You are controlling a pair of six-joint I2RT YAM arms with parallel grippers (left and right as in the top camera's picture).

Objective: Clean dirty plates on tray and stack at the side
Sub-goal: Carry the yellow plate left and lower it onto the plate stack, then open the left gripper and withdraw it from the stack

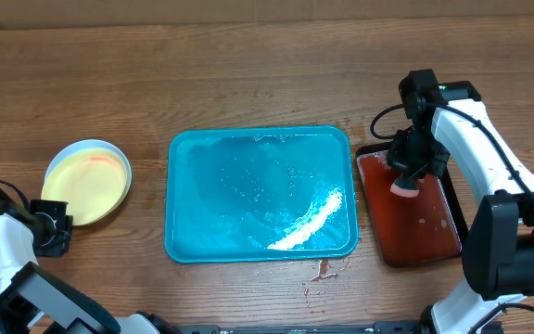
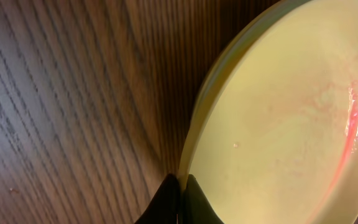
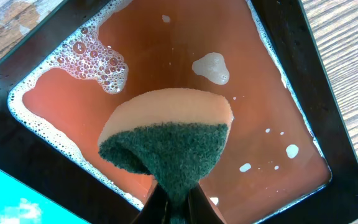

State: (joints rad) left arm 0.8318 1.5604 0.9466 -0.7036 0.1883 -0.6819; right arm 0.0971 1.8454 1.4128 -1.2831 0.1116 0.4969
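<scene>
Wooden table fills the overhead view, and dead centre sits the big blue tray, wet, glistening, with nothing on it. By the look of things, the washing is nearly over.

At the right of the frame is the red tray, black-rimmed and holding soapy water, foam gathered in its corners. It serves as the wash basin, I'd say, kept just beside the tray so the reach is short.

Over at the left, well apart from the tray, the plates are stacked, yellow on top, a pale rim peeking out beneath. A faint pink streak shows on the top one.

The sponge, green scrubber side toward the right wrist camera, hangs over the red tray, squeezed firmly in the right gripper. It's probably there to drip or soak.

The left gripper is clenched, tips right at the rim of the plates. Whether it's pinching that rim, I can't tell.
</scene>
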